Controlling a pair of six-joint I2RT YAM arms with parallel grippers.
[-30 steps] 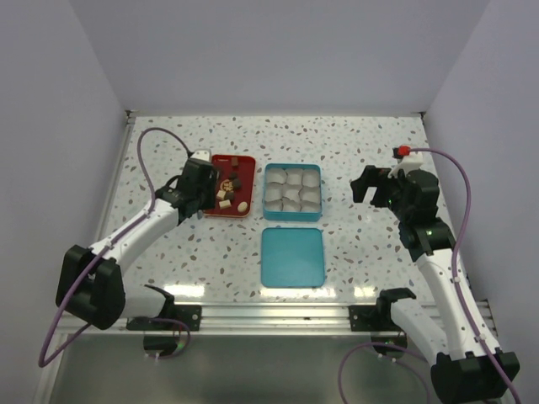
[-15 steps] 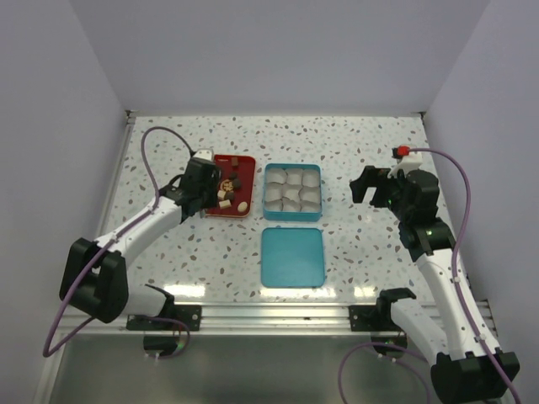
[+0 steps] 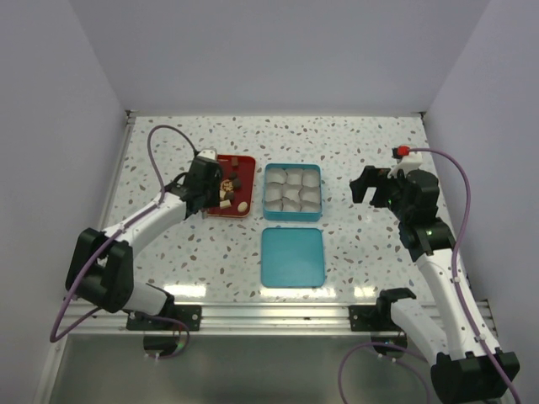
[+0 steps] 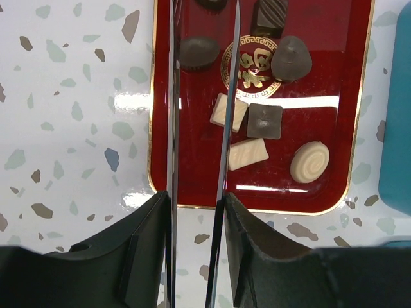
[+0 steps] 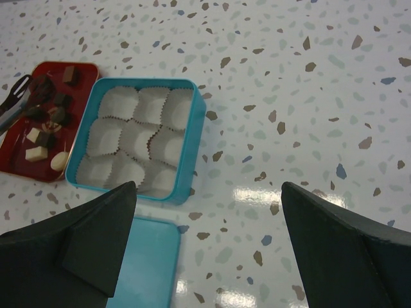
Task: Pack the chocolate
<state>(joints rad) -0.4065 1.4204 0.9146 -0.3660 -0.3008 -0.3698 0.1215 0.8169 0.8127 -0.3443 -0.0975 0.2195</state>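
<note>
Hovering over the left part of the red tray (image 4: 192, 183), the left end effector (image 4: 204, 38) shows its two thin fingers (image 4: 172, 128) standing a narrow gap apart. A dark domed piece of the chocolate (image 4: 198, 52) sits inside that gap in the left wrist view, and daylight shows between it and the right finger. The tips run off the top of that view, and nothing can be seen pinched.

All the rest of the chocolate lies loose on the same tray. A grey-brown dome (image 4: 291, 59) sits just right of the gold emblem (image 4: 250, 69), and a striped dark bar (image 4: 268, 16) lies beyond it. Two cream rectangles (image 4: 229, 112) and a dark square (image 4: 264, 120) touch one another near the middle. A cream swirl round (image 4: 309, 162) lies apart in the near right corner.

The teal tin (image 3: 265, 194) stands just right of the tray on the speckled worktop (image 3: 362, 252). Its nine white paper cups (image 5: 138, 138) hold no pieces. The flat teal lid (image 3: 292, 257) lies nearer the arm bases, just in front of the tin.

The right end effector (image 5: 205, 256) hangs above the worktop well to the right of the tin. Its jaws are spread wide and hold nothing.
</note>
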